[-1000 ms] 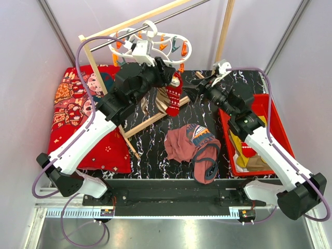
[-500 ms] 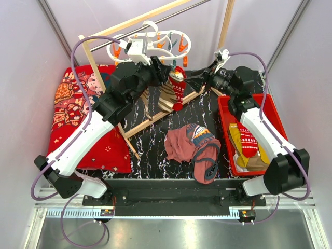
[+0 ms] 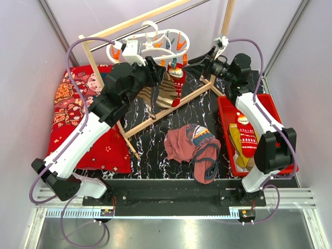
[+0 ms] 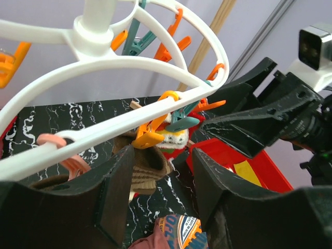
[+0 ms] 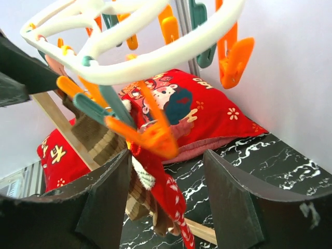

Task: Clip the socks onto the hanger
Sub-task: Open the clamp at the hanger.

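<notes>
The white hanger (image 3: 155, 41) hangs from the rail at the back, with orange and teal pegs. A brown-and-tan striped sock (image 3: 165, 93) and a red sock with white pattern (image 3: 178, 83) hang from its pegs. My left gripper (image 3: 158, 70) is open and empty just left of them, under the ring (image 4: 129, 62); between its fingers I see the striped sock (image 4: 148, 171). My right gripper (image 3: 196, 62) is open and empty just right of them. In its view the red sock (image 5: 166, 187) hangs from an orange peg (image 5: 155, 129) beside the striped sock (image 5: 98, 140).
A red bin (image 3: 262, 104) at the right holds a mustard yellow sock (image 3: 236, 139) and a red patterned one (image 3: 248, 136). A rust-maroon garment (image 3: 191, 145) lies mid-table. A red cushion (image 3: 78, 114) lies at the left. The wooden rack pole (image 3: 104, 88) crosses beside the left arm.
The right arm has swung back from the red sock toward the hanger. The left gripper has moved slightly to the left.
</notes>
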`<state>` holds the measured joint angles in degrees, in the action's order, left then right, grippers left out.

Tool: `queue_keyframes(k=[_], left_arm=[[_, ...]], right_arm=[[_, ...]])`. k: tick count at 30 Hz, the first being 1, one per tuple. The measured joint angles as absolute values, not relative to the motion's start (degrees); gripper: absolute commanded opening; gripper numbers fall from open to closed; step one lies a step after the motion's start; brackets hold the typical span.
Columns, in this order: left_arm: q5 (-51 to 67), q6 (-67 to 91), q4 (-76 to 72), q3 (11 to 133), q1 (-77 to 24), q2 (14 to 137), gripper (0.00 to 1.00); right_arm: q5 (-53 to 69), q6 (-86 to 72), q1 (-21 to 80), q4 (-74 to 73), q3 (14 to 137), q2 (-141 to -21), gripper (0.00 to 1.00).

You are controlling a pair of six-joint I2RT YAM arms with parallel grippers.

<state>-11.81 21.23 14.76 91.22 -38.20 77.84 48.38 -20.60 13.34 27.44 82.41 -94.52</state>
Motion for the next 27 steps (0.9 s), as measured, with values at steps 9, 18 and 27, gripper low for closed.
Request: queue_keyframes(k=[9,18,27], left_arm=[[-12.19,20.95,15.46,90.35,-37.47,76.36,0.51],[-12.23,20.97,16.56,90.24,-37.39,75.33,0.51],[-11.79,21.06,16.73,90.21,-37.39,75.09,0.51]], right_arm=[[51.37,-24.01,13.32,30.39,87.09,-100.57,0.65],[56.07,-28.62,13.34,35.77,89.91,-102.91,0.58],[57.82,-30.81,13.34,37.93,89.91,-103.66,0.36]])
